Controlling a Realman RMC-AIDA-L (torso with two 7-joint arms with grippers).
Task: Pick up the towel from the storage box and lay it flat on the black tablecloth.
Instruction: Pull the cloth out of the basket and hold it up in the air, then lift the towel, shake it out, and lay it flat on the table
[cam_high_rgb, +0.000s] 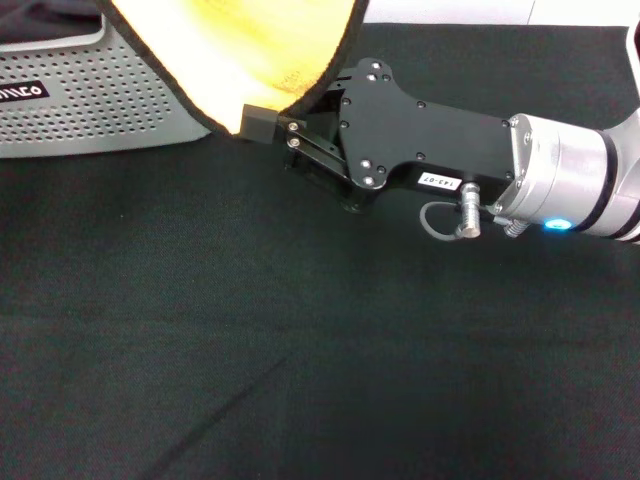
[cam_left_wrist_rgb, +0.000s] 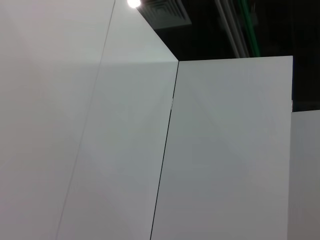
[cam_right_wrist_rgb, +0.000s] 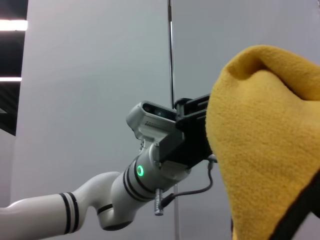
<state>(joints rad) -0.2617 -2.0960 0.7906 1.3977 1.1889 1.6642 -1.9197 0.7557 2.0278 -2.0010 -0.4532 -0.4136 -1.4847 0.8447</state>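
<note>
My right hand (cam_high_rgb: 268, 122) clamped on the towel (cam_high_rgb: 240, 50) at its black-stitched edge, towel lifted at 11 o'clock, yellow side showing, storage box (cam_high_rgb: 90, 100) at 10 o'clock, label partly readable "mico", open black tablecloth (cam_high_rgb: 300, 370) from 4 to 8 o'clock, "143-07" on my wrist, my left hand (cam_right_wrist_rgb: 192, 132) raised, grip I cannot tell.

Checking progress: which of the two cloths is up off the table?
The towel, yellow with a black edge, held up by the right end effector. The black tablecloth lies spread flat underneath.
</note>
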